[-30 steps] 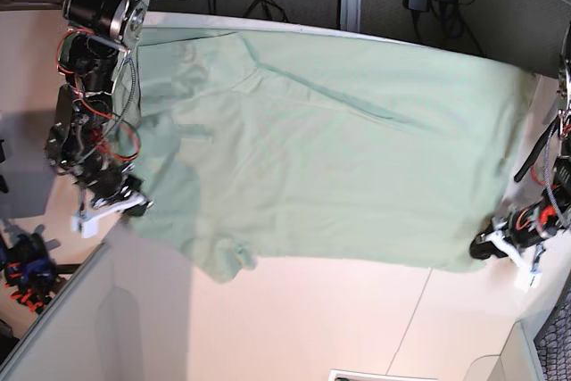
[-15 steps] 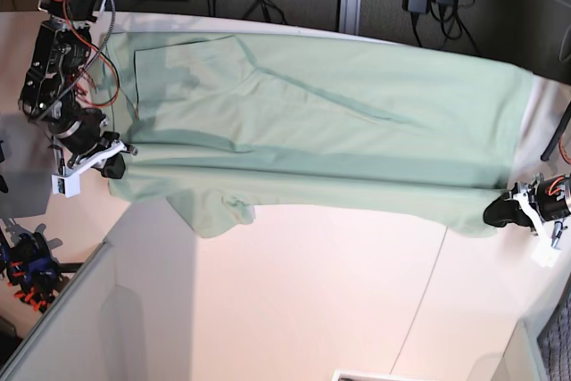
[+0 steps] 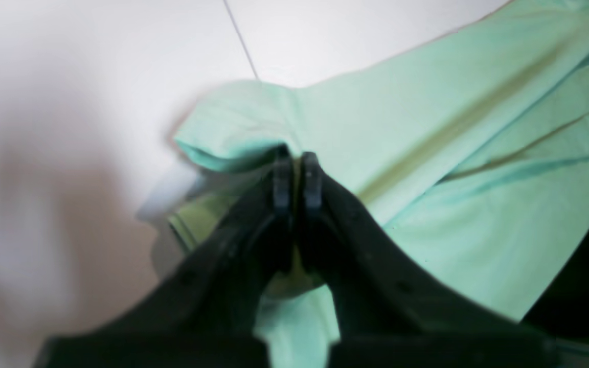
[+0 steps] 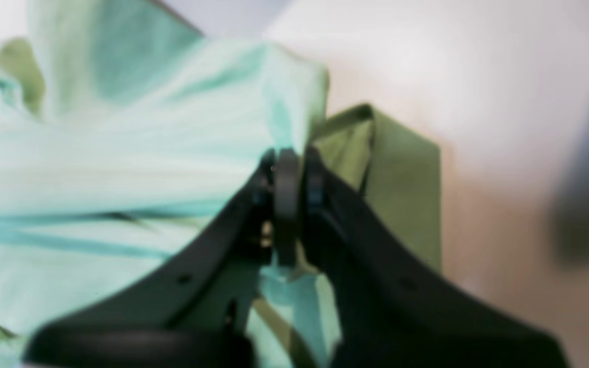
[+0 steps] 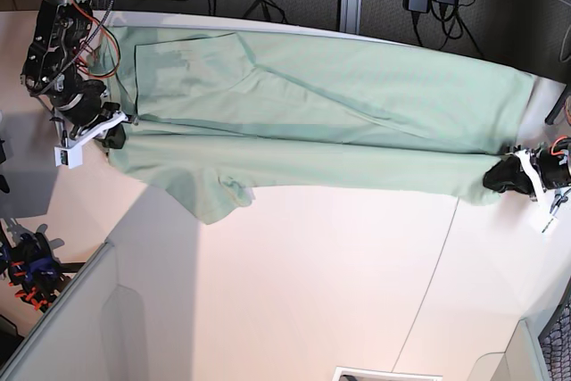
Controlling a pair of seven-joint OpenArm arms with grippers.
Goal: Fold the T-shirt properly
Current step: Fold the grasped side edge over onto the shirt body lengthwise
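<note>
Mint-green T-shirt [image 5: 330, 104] lies halved lengthwise on the tabletop [image 5: 312, 292]; left fingers [image 5: 500, 178] at three o'clock and right fingers [image 5: 111, 136] at nine each pinch an end. Crosswise folds remain.

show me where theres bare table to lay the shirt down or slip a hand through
Free: the wide bare stretch of table on the near side of the T-shirt, running between the two arms. Crowded: the far strip under the shirt, and both ends, where the right gripper and left gripper pinch its corners.
</note>
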